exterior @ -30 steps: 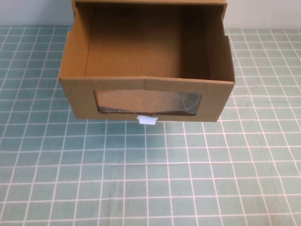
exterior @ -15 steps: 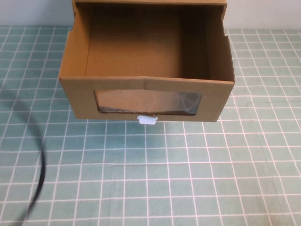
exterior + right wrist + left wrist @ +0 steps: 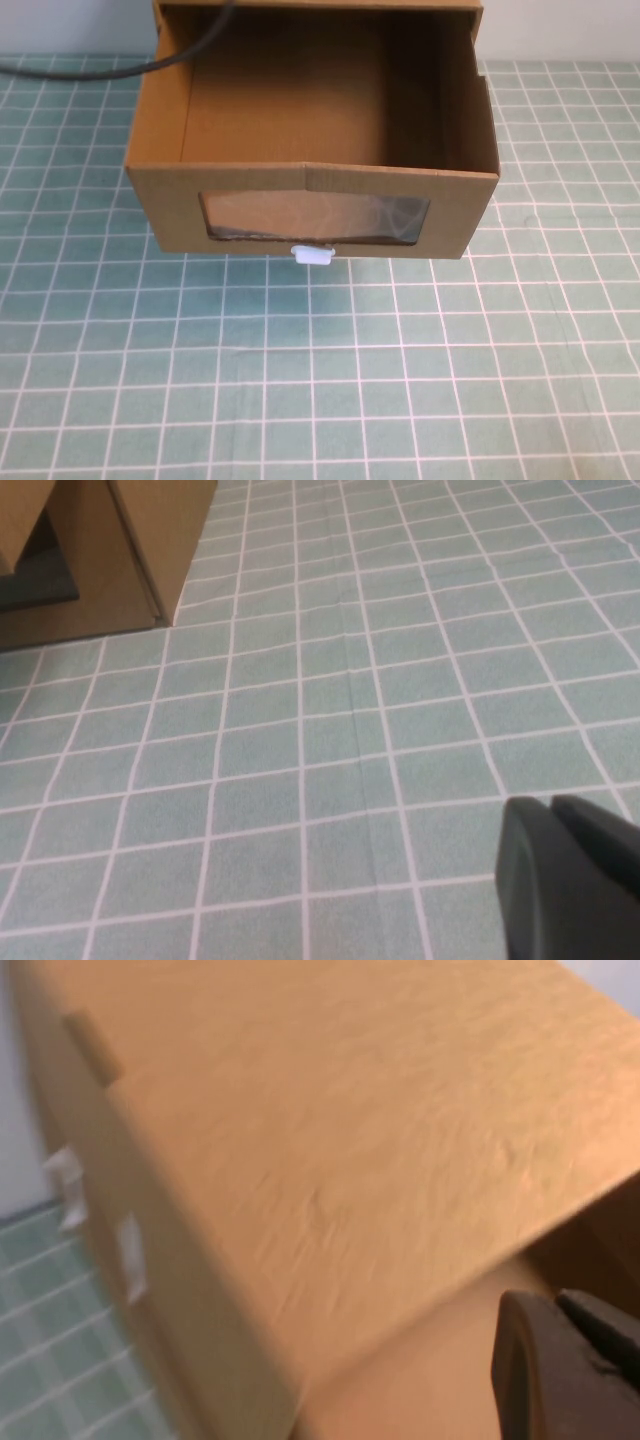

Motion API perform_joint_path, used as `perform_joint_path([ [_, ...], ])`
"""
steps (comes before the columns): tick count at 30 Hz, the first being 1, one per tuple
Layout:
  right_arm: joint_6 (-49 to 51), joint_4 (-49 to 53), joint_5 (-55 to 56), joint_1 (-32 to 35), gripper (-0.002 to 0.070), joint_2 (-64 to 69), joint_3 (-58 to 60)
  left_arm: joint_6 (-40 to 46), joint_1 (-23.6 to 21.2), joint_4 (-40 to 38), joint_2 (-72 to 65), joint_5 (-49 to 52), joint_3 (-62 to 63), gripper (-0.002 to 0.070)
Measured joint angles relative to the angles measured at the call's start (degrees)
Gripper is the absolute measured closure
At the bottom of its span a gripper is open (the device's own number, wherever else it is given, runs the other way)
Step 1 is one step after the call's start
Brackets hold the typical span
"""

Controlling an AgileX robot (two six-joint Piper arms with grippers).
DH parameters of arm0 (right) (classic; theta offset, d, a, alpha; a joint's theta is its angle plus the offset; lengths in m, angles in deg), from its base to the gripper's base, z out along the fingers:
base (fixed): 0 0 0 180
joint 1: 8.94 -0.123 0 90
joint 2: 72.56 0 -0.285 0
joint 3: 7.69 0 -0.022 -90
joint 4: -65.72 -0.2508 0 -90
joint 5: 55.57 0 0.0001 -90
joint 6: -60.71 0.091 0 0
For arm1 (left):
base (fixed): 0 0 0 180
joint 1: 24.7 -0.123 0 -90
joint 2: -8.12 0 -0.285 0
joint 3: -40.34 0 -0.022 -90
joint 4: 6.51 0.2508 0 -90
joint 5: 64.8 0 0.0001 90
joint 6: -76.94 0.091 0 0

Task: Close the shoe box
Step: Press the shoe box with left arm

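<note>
High view: shoe box (image 3: 312, 205) drawer stands pulled out. Left tool (image 3: 565, 1370) beside its carton, right tool (image 3: 570, 875) near the desk (image 3: 380, 730); whether either is wide or narrow, I cannot tell. Push the front panel squarely.

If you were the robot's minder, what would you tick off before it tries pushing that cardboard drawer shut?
1. Drawer of the shoe box pulled out and needing a push: ok, it stands well forward.
2. Drawer empty, nothing to get crushed: ok, only bare cardboard shows inside.
3. Front panel free to press: ok, the window and white pull tab are uncovered.
4. Cable out of the way: not ok, a dark cable crosses the drawer's back left corner.
5. Left gripper placed for the push: cannot tell; it is close against the cardboard, not seen from above.
6. Right gripper clear: ok, over the green checked cloth, away from the box.
</note>
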Motion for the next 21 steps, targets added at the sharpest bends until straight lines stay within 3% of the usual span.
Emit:
perform_joint_path([
  [8, 0.00, 0.00, 0.00, 0.00, 0.0689, 0.00, 0.00, 0.24, 4.99, -0.38, -15.77, 3.58, 16.51, 0.0680],
  [21, 0.00, -1.29, 1.85, 0.00, 0.0689, 0.00, 0.00, 0.34, 5.25, 0.50, -19.89, 3.23, 18.02, 0.0680],
])
